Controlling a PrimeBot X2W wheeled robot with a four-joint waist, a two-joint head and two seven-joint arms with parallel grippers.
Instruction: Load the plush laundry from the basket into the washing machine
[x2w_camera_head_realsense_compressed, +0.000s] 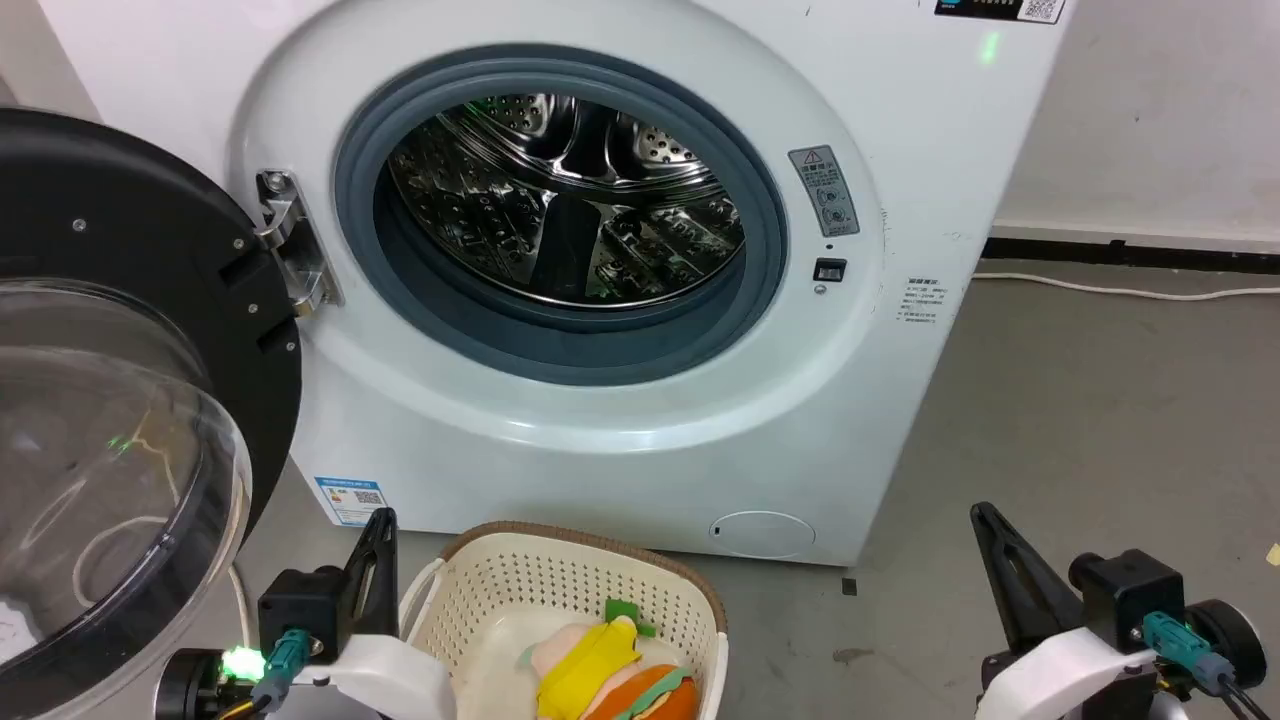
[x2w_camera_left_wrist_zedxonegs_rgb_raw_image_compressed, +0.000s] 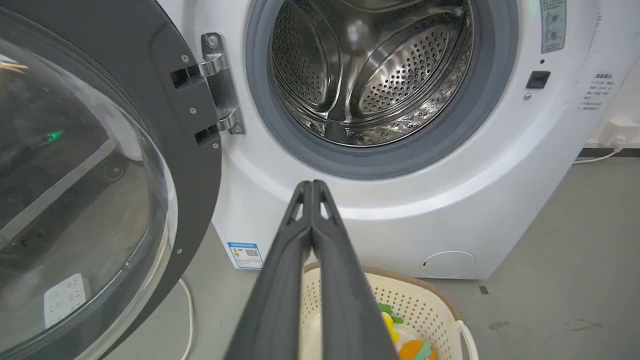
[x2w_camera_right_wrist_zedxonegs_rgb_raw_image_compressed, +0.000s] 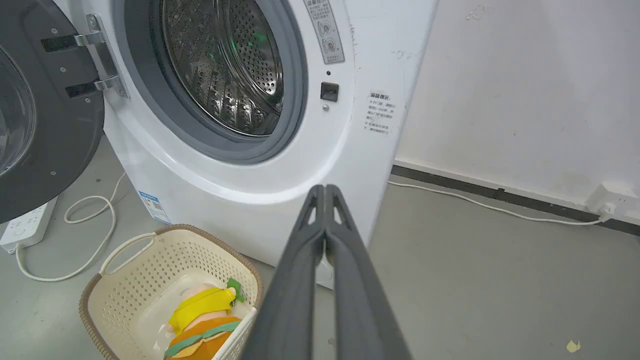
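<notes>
Head view: we see plush laundry (x2w_camera_head_realsense_compressed: 610, 670) lying in basket (x2w_camera_head_realsense_compressed: 560, 590) on floor (x2w_camera_head_realsense_compressed: 1100, 420), just in front of washing machine (x2w_camera_head_realsense_compressed: 600, 470). Open door (x2w_camera_head_realsense_compressed: 130, 330) stands near the left fingers (x2w_camera_left_wrist_zedxonegs_rgb_raw_image_compressed: 280, 280); drum (x2w_camera_head_realsense_compressed: 560, 200) exposed. Both left fingers and right fingers (x2w_camera_right_wrist_zedxonegs_rgb_raw_image_compressed: 300, 280) pressed together, holding nothing. Power strip (x2w_camera_right_wrist_zedxonegs_rgb_raw_image_compressed: 25, 227) w/ cable (x2w_camera_right_wrist_zedxonegs_rgb_raw_image_compressed: 90, 235) lies below door.

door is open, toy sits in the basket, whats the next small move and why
Probably open the left gripper and lower it onto the toy in the basket: it is shut and empty, close by, and the washing machine stands open, drum bare.
</notes>
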